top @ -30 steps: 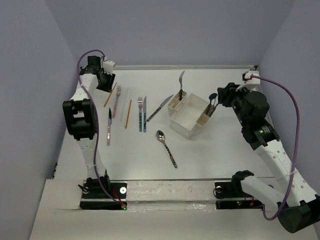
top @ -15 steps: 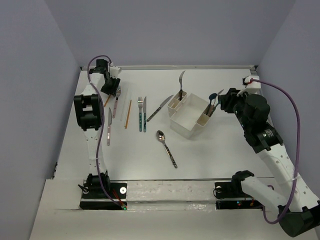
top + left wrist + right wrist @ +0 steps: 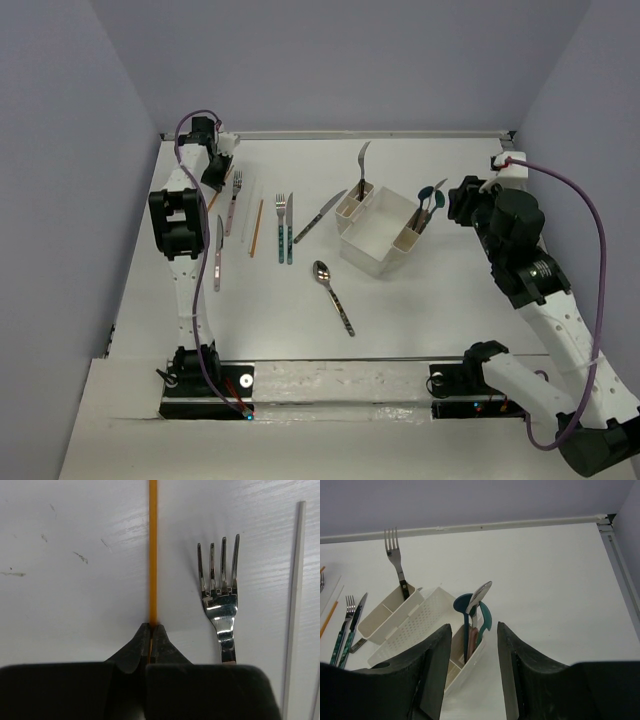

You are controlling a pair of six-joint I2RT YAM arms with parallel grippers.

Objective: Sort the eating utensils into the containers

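On the far left of the tabletop [image 3: 400, 330], the left pincer [image 3: 151, 630] is shown clamped shut on a thin orange chopstick [image 3: 152, 555]. The chopstick lies flat on the surface, beside a metal fork [image 3: 220, 597] and a white chopstick [image 3: 296, 605].

The right pincer [image 3: 474, 645] is held partly open and empty, near the right end of the white caddy [image 3: 372, 262], where a teal spoon [image 3: 465, 605] stands in the end slot.

The pick-up is judged to be the step in hand, and a straight vertical lift is called for so that the neighbouring fork is not dragged along. Because so slim a stick can swivel between the pads, a slow carry is advised. How much of the stick lies behind the grip is hidden. At the caddy the stick should be tipped upright and lowered into a narrow end slot, clear of the fork [image 3: 362, 165] already standing in the left one.
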